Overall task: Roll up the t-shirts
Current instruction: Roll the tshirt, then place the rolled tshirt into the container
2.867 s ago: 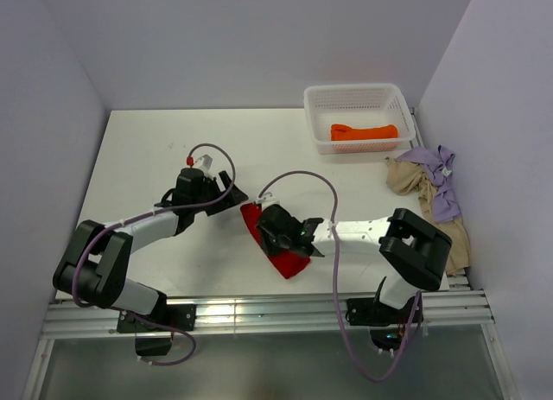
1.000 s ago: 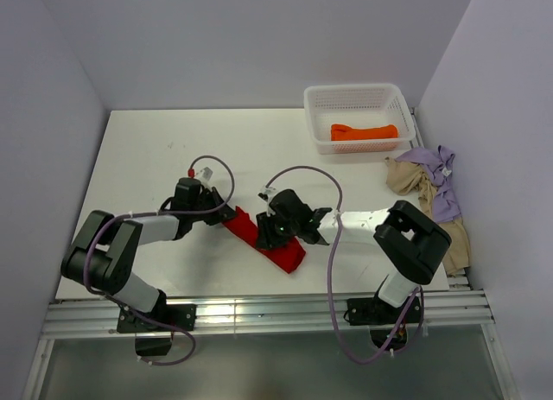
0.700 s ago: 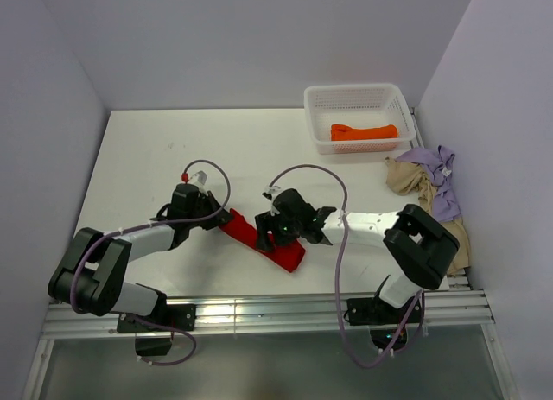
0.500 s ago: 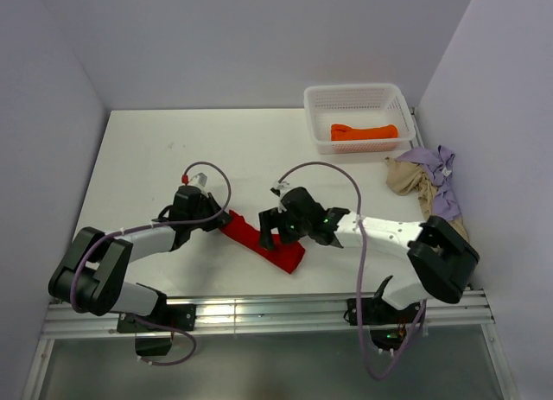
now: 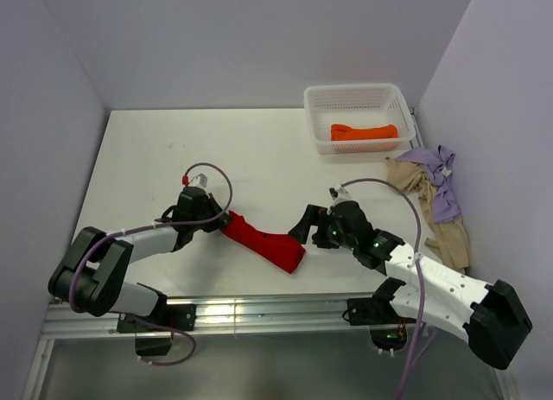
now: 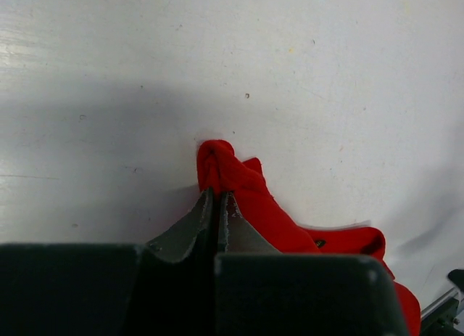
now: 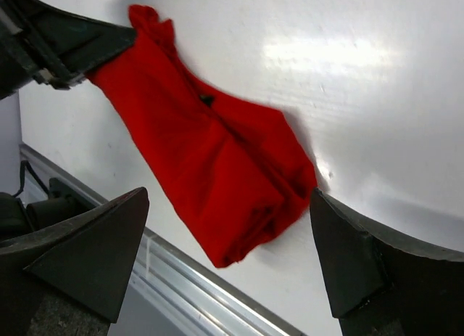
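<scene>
- The red t-shirt [image 5: 259,241] lies on the table [image 5: 173,149] close to the middle of its near edge. It is a long, narrow bundle slanting from its thin, twisted far-left end down to a thicker folded end nearest the edge.
- A second ago the right gripper [image 5: 304,227] sat over the bundle's middle; now it has let go and drawn back to the right. Its jaws are spread wide, just beside the thick end and touching no cloth.
- The left gripper [image 5: 223,220] has moved down and closed: its jaws are pressed nearly together, pinching the thin end of the red shirt, as the left wrist view shows.
- Judged from this, the red shirt is gathered but loose, more a folded strip than a tight roll, so it probably needs another pass or a carry to the basket [image 5: 354,89].
- The left arm reaches low from the near-left corner with its forearm along the table. The right arm stretches in from the near-right corner, wrist low and facing the bundle.
- An orange t-shirt [image 5: 364,132] lies rolled in the basket at the far-right corner. The beige t-shirt [image 5: 415,180] and lavender t-shirt [image 5: 441,188] lie crumpled along the right edge, not yet rolled.
</scene>
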Available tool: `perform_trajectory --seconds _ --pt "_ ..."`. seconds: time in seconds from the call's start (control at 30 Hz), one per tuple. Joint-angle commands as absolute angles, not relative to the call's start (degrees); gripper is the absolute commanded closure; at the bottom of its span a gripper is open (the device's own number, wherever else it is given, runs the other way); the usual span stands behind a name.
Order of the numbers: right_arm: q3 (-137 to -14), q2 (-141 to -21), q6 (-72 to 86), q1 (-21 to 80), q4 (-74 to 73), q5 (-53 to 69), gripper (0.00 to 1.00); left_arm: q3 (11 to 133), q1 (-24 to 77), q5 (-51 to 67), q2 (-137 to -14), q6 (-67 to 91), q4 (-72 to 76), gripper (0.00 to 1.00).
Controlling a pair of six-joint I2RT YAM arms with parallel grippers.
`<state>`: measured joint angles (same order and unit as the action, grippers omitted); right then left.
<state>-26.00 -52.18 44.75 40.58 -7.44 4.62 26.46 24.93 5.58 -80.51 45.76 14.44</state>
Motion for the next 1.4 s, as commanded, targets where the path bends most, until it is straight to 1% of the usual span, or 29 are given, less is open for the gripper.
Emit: perform_trajectory --seconds 0.0,0.13,0.17,0.37,0.5,0.63,0.73,0.83,0.93,1.2,1.3,1.37 --pt "-22.0 -49.7 54.7 40.3 -8.3 3.7 0.01 27.8 25.7 0.7 -81.2 46.5 9.6 1.0" --pt "-18.3 -48.0 58.7 40.4 -6.2 5.4 0.02 27.5 26.9 0.3 -80.5 47.5 7.7 1.0" --pt "-17.0 -47.6 59.6 40.5 -6.1 5.4 0.02 27.4 27.1 -1.7 -80.0 47.6 7.5 1.0" --pt "-11.8 -45.2 65.6 42.0 -0.8 4.5 0.03 26.8 27.4 -2.3 -79.6 48.3 6.9 1.0" --pt "-10.4 -48.4 67.4 43.7 4.0 3.9 0.03 26.9 27.5 -2.2 -79.9 48.4 6.9 1.0" --pt "-9.0 -52.7 68.7 43.9 12.8 6.1 0.04 27.2 27.9 -2.5 -79.7 48.6 6.3 1.0" --pt "-9.0 -53.8 69.6 44.5 13.4 4.2 0.05 27.1 28.1 -2.5 -79.7 48.7 6.2 1.0" --pt "-8.2 -53.2 70.1 45.0 13.1 1.8 0.09 26.7 28.3 -2.5 -79.6 49.0 6.2 1.0" --pt "-7.8 -53.4 70.4 45.5 13.7 0.9 0.1 26.6 28.3 -2.6 -79.5 49.0 6.2 1.0" --pt "-7.0 -61.1 70.7 46.4 19.4 0.3 0.17 26.8 29.0 -2.9 -80.1 49.7 5.9 1.0" --pt "-6.3 -60.8 71.6 46.9 19.6 -1.6 0.22 26.9 29.2 -3.3 -79.9 49.7 5.5 1.0" --pt "-6.0 -59.7 72.1 47.4 18.8 -3.4 0.29 26.9 29.3 -3.5 -79.5 49.7 5.1 1.0"
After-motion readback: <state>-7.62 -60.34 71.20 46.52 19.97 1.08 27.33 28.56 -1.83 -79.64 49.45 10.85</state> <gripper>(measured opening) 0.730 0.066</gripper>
